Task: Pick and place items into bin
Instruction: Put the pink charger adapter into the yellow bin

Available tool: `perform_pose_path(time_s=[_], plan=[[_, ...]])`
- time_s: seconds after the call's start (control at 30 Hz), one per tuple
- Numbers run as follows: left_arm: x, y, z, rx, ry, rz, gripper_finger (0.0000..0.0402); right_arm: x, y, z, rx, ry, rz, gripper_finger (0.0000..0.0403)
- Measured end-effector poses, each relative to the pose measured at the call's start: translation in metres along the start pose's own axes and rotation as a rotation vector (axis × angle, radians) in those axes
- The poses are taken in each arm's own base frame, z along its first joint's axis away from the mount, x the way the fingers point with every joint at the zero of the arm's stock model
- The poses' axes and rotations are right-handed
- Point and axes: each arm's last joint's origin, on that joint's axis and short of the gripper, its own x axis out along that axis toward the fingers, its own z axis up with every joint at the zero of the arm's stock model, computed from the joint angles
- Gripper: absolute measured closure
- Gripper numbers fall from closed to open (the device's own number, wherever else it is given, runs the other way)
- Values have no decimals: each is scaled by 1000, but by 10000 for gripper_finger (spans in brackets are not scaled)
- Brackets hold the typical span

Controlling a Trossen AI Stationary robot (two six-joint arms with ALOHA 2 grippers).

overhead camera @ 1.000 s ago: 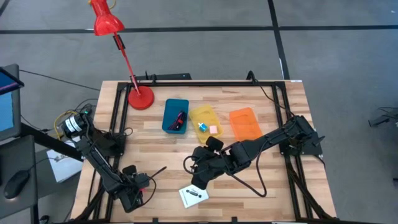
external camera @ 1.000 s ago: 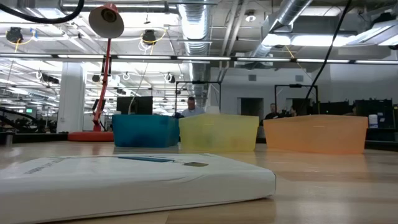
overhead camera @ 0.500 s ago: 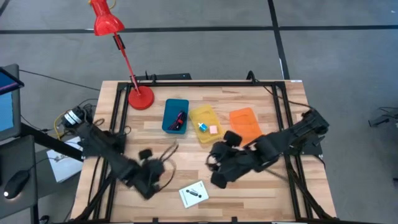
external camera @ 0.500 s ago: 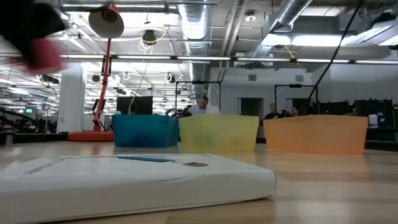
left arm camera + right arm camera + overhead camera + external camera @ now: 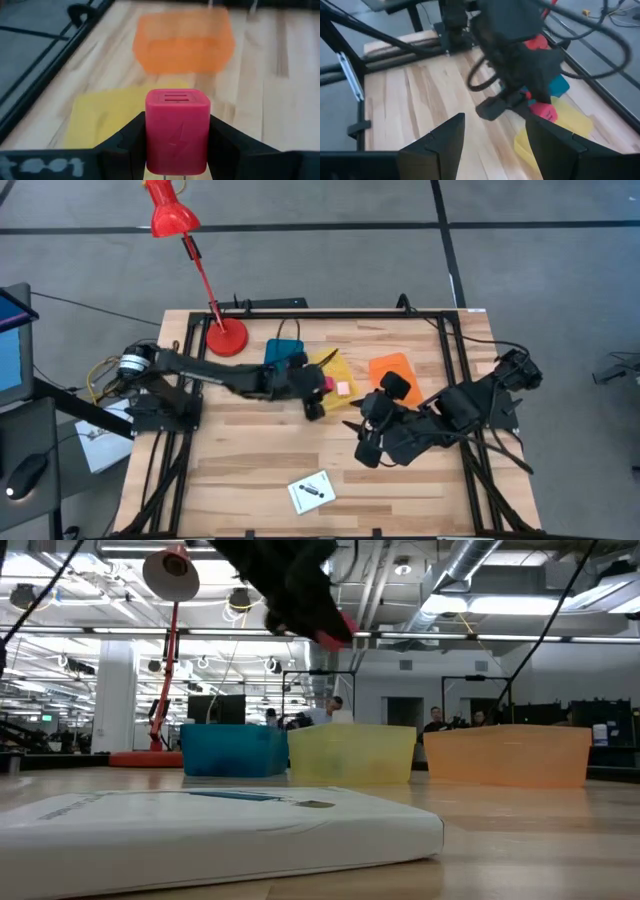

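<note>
Wooden table (image 5: 260,450), left gripper (image 5: 177,150) outstretched above yellow bin (image 5: 335,370) clamping pink block (image 5: 177,130), right gripper (image 5: 495,135) spread, raised nearby

Almost no readable text showing. Pink block (image 5: 177,131), sitting between left claw (image 5: 177,150) fingers, carrying embossed lightning-bolt sign on front face plus two raised bars on top edge; no letters. White card (image 5: 312,492) lying on tabletop (image 5: 250,460) showing black mark, too small for reading. In low view, card edge showing faint print line, illegible. Bins bearing no visible labels.
</note>
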Motion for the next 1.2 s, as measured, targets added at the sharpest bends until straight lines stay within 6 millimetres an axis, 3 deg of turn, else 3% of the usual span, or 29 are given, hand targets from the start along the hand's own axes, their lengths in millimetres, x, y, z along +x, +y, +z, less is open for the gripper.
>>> perform_pose_path(time_s=[0.13, 0.27, 0.53, 0.8, 1.2], plan=[[41, 16, -11, 11, 52, -92, 266, 2, -3, 0, -9, 6, -25, 198], [81, 30, -29, -7, 87, -70, 261, 3, -5, 1, -8, -10, -55, 198], [125, 49, -56, -82, 125, -46, 255, 1, -3, -1, -7, -4, -48, 198], [136, 55, -63, -77, 140, -62, 227, 1, -3, -1, 11, -4, -48, 198], [134, 55, -43, -55, 118, -73, 169, 2, -3, -1, 66, 4, -36, 198]])
